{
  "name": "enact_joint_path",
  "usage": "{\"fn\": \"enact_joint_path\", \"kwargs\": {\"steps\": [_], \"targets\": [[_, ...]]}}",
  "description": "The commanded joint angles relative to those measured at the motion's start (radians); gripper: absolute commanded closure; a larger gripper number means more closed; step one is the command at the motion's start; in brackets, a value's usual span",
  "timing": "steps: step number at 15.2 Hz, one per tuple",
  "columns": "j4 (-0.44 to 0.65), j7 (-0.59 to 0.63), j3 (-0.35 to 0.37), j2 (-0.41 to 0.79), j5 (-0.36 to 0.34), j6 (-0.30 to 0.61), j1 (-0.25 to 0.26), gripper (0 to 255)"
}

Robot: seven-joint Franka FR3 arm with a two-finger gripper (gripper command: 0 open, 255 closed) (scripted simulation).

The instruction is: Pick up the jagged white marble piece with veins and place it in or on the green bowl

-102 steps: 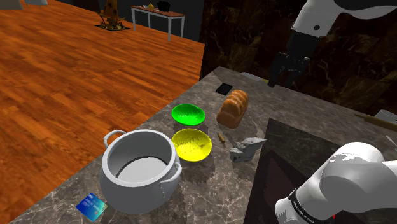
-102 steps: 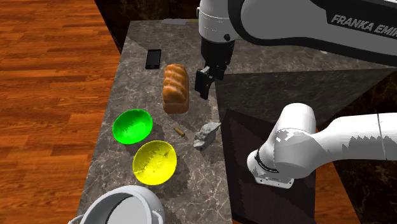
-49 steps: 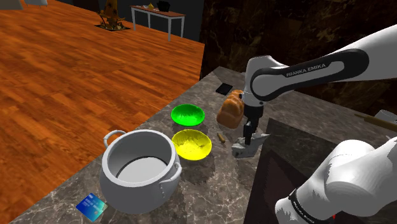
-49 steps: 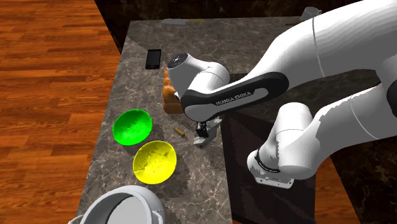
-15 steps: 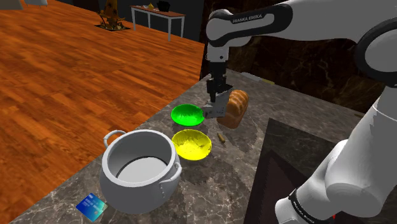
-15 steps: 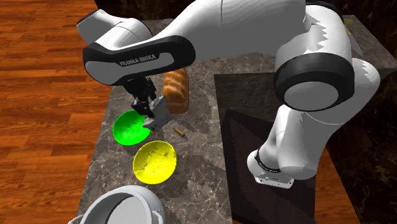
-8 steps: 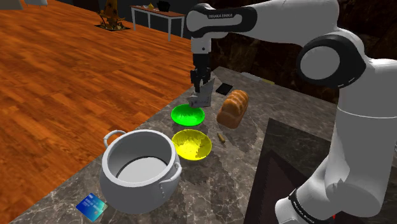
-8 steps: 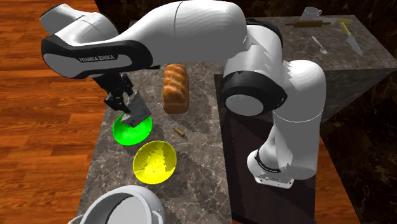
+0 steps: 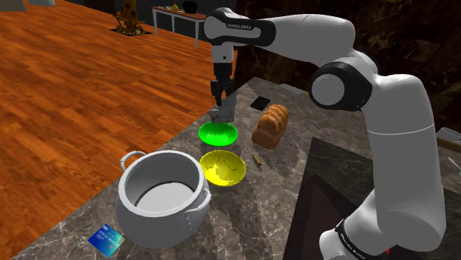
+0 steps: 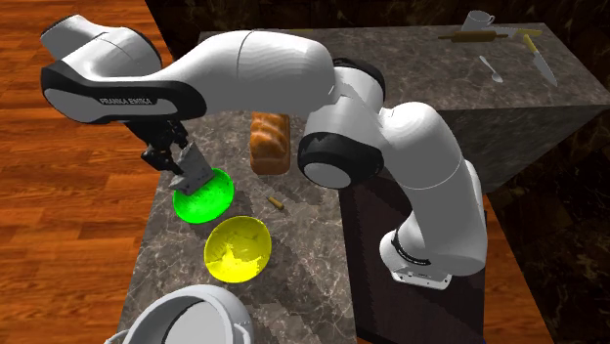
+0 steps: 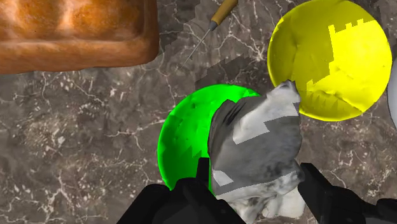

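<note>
Counter [image 11: 76,127]; wrist view: claw [image 11: 257,183] clasps piece [image 11: 254,143] above green bowl [image 11: 183,137].

Shoulder view: beside stand [image 9: 329,177], looking down along counter [image 9: 244,214]. Second exterior: same side, higher, steeper. Wrist: close, straight down. Shared by all: green bowl [image 9: 218,134], yellow bowl [image 9: 222,167], loaf [image 9: 270,125]

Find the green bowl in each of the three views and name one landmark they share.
Shoulder view: the green bowl sits left of centre, just below the held grey-white piece.
Second exterior view: the green bowl is left of centre, above the yellow bowl.
Wrist view: the green bowl lies behind the held piece, partly covered.
Shared landmark: the yellow bowl beside it.
</note>
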Motion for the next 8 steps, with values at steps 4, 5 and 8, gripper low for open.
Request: {"fn": "enact_joint_path", "kwargs": {"steps": [4,5,8], "targets": [[-0.071,-0.006,0.000,-0.002,0.000,0.070,0.004,255],[-0.084,-0.007,0.000,-0.002,0.000,0.083,0.004,255],[-0.119,-0.011,0.000,0.001,0.000,0.121,0.006,255]]}}
